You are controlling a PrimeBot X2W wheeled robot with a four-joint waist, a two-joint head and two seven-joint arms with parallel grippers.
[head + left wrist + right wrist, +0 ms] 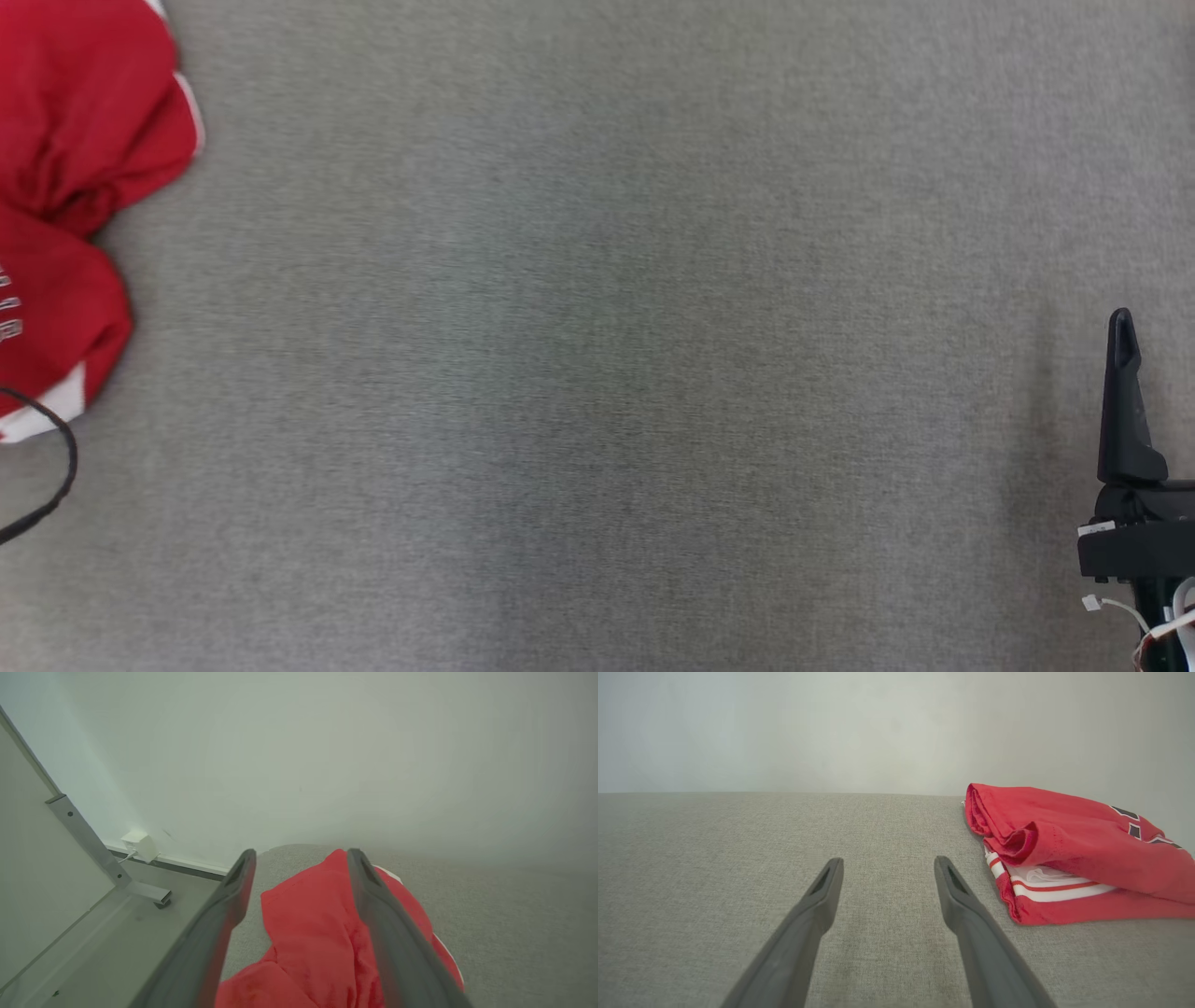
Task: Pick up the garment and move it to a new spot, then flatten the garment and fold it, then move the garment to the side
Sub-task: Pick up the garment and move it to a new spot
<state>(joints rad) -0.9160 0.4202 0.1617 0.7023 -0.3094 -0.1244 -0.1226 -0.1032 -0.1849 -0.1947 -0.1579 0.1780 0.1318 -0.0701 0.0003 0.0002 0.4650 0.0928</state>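
Left tool (300, 854) released, fingers (383, 933) spread wide over the bunched red garment (75, 140) at the left side of the grey counter (597, 373), contact not discernible; right tool (888, 860) also released and empty, held low over bare counter at the right side, well apart from the garment.
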